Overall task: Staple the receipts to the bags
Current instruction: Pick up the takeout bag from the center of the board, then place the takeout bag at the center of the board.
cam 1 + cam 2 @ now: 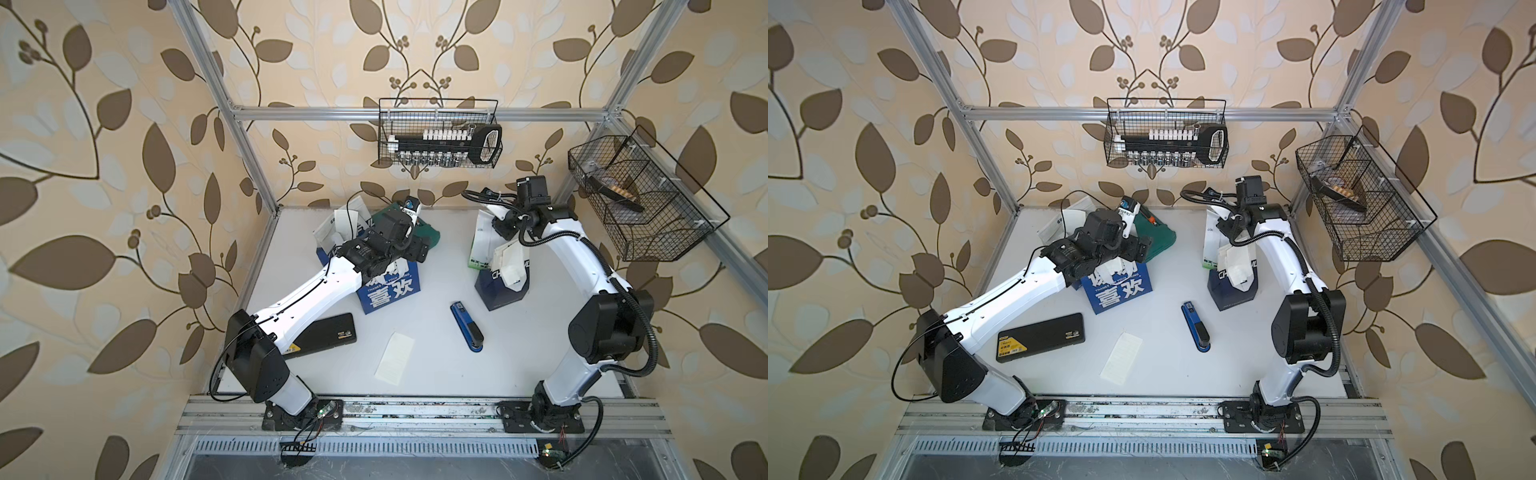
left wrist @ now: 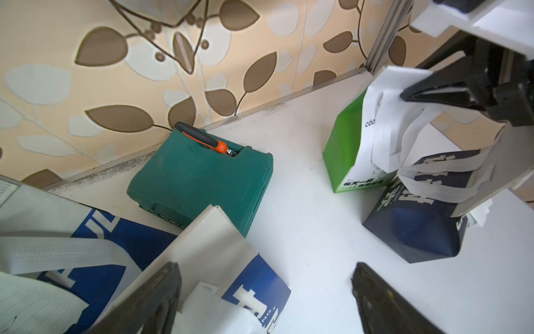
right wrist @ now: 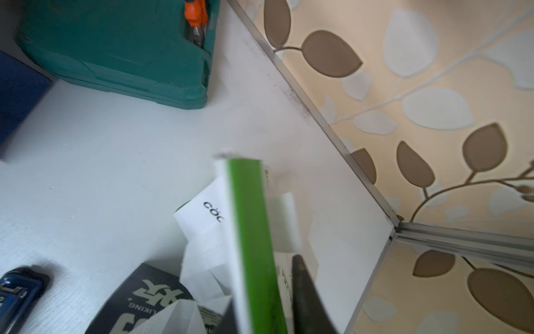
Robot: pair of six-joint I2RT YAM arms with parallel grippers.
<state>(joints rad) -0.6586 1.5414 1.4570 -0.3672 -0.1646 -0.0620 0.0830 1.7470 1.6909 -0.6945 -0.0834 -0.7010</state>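
Observation:
My right gripper (image 1: 500,226) (image 3: 277,277) is shut on the top edge of the green-and-white bag (image 1: 480,243) (image 2: 346,150), which stands at the back right. One dark finger (image 3: 300,283) shows beside the green edge (image 3: 251,231); the other is hidden. A navy bag (image 1: 498,291) stands just in front, with white handles draped over it. My left gripper (image 1: 419,249) (image 2: 265,271) hangs open over another navy bag (image 1: 388,297), with a printed white slip (image 2: 208,306) at its mouth. One receipt (image 1: 395,358) (image 1: 1121,357) lies flat near the front. A further bag (image 1: 328,228) stands at the back left.
A blue stapler (image 1: 467,326) (image 1: 1196,326) lies mid-table. A flat black box with a yellow label (image 1: 1040,343) sits under the left arm. A dark green case (image 2: 199,179) rests against the back wall. Wire baskets (image 1: 438,133) hang above the back and right.

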